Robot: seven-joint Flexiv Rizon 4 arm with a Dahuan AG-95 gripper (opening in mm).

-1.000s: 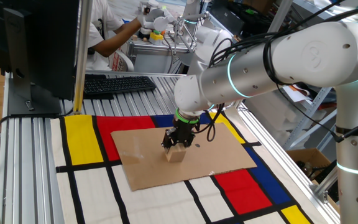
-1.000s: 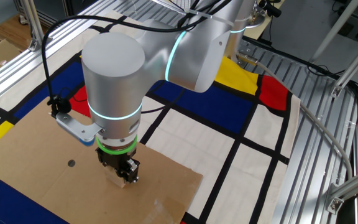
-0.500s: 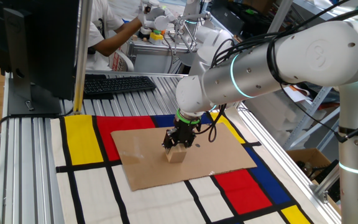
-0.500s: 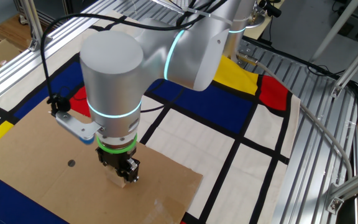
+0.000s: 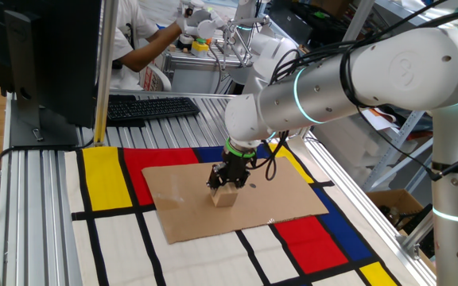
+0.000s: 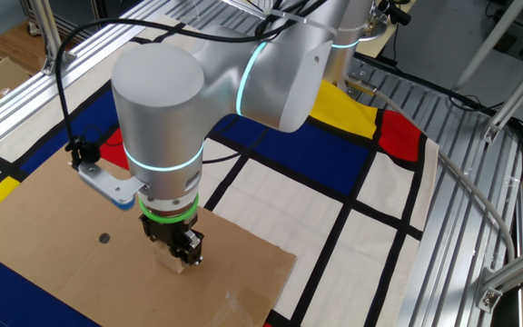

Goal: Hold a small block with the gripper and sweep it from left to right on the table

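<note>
My gripper (image 5: pixel 227 184) pinches the small block (image 5: pixel 225 197) from above, mid-sheet on the table's (image 5: pixel 38 206) brown cardboard (image 5: pixel 183 214) — block resting on the surface. The risk: pressing too hard while sweeping could snag the cardboard, twisting the cube loose.

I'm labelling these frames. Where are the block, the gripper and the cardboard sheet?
block (image 5: pixel 226 198): one fixed view, its front face.
gripper (image 5: pixel 227 184): one fixed view, between the fingertips.
cardboard sheet (image 5: pixel 285 199): one fixed view, bare part right of the block.
</note>
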